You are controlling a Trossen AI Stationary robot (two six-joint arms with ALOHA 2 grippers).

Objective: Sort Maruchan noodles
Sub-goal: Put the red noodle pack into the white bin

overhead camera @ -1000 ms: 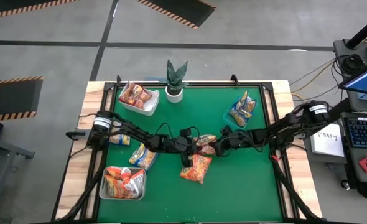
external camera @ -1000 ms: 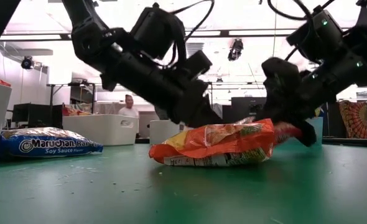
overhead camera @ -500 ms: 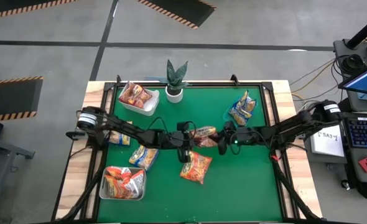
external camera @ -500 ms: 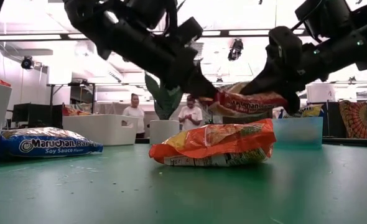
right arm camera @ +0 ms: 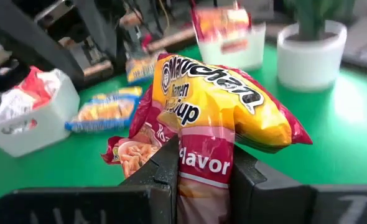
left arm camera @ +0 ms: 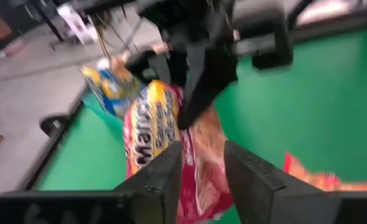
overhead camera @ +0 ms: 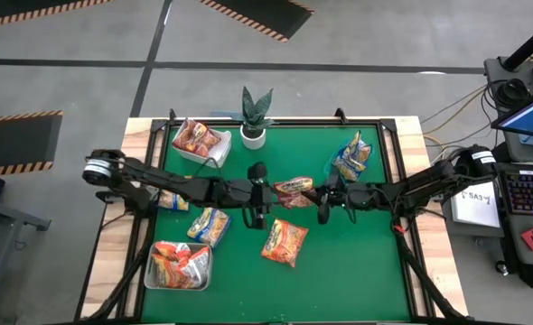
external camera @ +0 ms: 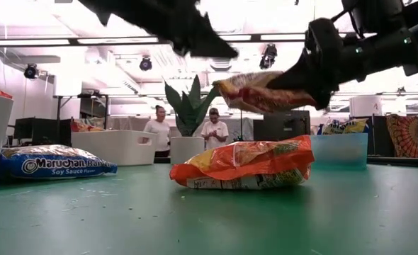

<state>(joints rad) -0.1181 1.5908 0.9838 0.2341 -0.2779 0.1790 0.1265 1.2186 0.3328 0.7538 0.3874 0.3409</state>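
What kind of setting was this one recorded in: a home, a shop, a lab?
Most likely a robotics lab or workshop. The green work table stands on a concrete floor marked with hazard-striped tape, a laptop and keyboard desk sits beside it, and people stand among benches under strip lighting behind.

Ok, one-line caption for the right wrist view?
Right gripper shut on a yellow-and-red crinkly plastic Maruchan ramen packet, held above the green table.
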